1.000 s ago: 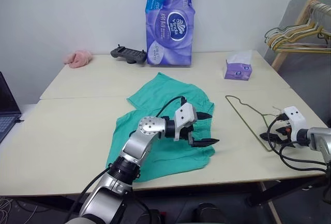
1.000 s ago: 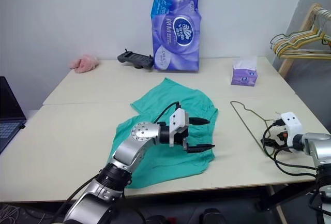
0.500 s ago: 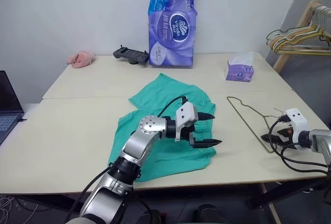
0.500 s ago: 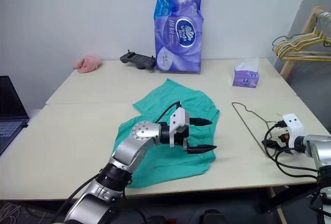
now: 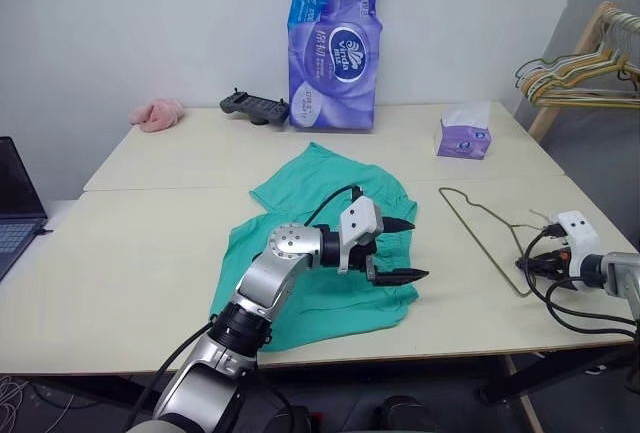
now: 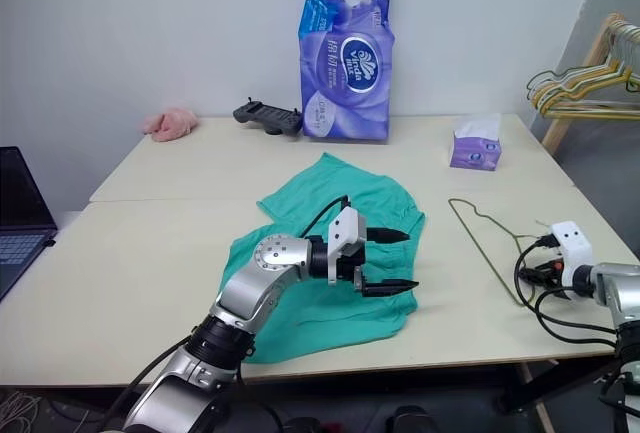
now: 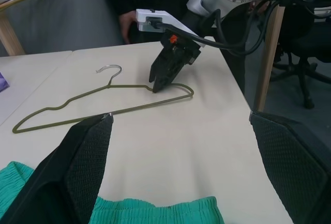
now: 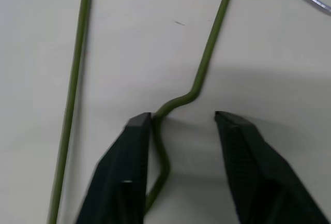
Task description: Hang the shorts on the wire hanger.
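Now narrower right fingers (image 8: 135, 162) around wire hanger (image 8: 202, 74).

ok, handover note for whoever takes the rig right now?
Left gripper: open, above the teal-green fabric shorts, holding nothing.
Right gripper: down at the thin olive-gold wire hanger, wire between its fingers, not clamped.
Shorts lie spread on the table; hanger lies flat beside them near the right edge.
Done: nothing hung.
Left: grip hanger, lift it, hang shorts.
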Robot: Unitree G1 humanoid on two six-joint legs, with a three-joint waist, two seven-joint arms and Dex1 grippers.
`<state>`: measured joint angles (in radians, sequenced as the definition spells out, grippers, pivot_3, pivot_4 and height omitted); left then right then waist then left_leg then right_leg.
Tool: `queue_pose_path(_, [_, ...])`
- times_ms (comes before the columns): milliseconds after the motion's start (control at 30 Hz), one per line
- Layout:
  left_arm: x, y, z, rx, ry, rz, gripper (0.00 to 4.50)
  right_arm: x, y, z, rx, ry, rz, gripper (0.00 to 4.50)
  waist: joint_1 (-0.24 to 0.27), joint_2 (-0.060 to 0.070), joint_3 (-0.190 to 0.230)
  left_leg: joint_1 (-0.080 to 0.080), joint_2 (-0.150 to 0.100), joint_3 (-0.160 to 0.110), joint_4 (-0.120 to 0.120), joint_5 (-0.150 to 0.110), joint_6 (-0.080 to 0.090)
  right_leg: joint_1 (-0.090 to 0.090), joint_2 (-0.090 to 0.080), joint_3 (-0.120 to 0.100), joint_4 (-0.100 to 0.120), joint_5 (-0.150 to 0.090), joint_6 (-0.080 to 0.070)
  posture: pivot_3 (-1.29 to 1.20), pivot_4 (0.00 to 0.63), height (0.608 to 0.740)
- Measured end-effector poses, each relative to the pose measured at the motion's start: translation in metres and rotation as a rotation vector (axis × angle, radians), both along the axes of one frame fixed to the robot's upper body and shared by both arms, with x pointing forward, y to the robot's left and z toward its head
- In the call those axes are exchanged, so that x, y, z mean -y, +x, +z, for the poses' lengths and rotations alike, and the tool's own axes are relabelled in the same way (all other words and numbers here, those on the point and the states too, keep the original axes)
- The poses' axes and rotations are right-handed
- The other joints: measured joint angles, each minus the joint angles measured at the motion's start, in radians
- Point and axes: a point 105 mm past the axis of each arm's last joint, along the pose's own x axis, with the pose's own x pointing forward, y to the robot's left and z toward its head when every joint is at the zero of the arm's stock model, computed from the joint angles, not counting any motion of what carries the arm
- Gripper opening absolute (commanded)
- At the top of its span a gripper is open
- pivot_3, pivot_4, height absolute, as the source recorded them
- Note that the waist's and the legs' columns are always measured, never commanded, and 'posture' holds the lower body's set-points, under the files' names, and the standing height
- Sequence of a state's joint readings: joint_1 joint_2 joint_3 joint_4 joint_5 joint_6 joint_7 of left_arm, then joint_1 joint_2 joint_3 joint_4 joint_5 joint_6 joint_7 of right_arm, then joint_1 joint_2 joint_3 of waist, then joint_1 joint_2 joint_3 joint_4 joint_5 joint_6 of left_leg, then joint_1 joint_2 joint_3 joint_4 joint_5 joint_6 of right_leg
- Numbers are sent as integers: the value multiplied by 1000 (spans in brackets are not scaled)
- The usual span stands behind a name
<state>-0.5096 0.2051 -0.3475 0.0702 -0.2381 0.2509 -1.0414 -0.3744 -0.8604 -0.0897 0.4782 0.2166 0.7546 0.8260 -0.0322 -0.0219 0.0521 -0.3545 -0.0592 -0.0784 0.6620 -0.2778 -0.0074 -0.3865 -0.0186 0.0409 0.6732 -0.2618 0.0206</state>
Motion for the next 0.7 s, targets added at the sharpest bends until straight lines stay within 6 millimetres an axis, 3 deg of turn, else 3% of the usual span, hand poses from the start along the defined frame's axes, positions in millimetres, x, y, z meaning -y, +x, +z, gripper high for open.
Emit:
queue_pose_path(100, [0,0,1,2,0,0,4500,-1,0,0,-2,6,2,174,0,0,0,0,0,0,0,0,0,0,0,0,0,0,0,-71,17,740])
queue_pose_path(133, [0,0,1,3,1,0,4500,-1,0,0,-3,8,4,50,0,0,0,0,0,0,0,0,0,0,0,0,0,0,0,-72,17,740])
queue_pose_path(467, [-1,5,4,19,3,-1,4500,-2,0,1,6,-3,23,50,-1,0,0,0,0,0,0,0,0,0,0,0,0,0,0,-67,21,740])
queue_pose_path(600, [-4,21,12,34,-29,69,4500,5,7,6,101,-238,146,50,-1,2,1,0,0,1,0,0,0,0,0,1,0,-3,6,-79,32,740])
queue_pose_path(700, [-9,38,24,38,-60,144,4500,9,20,27,229,-415,240,50,-1,4,2,0,-1,2,0,-1,0,-1,0,2,0,-4,7,-90,34,740])
